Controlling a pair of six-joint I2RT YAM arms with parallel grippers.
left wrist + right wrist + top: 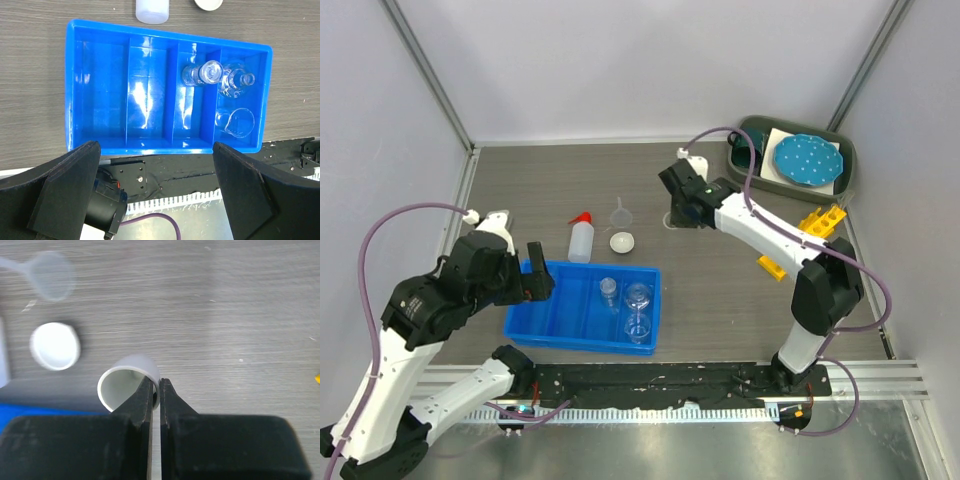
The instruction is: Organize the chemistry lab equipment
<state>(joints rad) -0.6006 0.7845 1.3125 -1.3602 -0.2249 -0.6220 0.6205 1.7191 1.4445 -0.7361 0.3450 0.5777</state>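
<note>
Bright blue tray [560,315], clear glassware [638,297] inside, on a grey wood-grain table [720,290]. Beyond it, a white bottle [581,243] with red nozzle [582,217], a white dish [622,241] and, rightward, a white cup [120,382]. Far right: yellow rack [823,220], blue white-dotted plate [807,160].

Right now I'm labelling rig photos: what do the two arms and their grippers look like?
The left arm and right arm have white shells with black joints. A purple cable loops along each. The left gripper and right gripper have flat black fingers.
</note>
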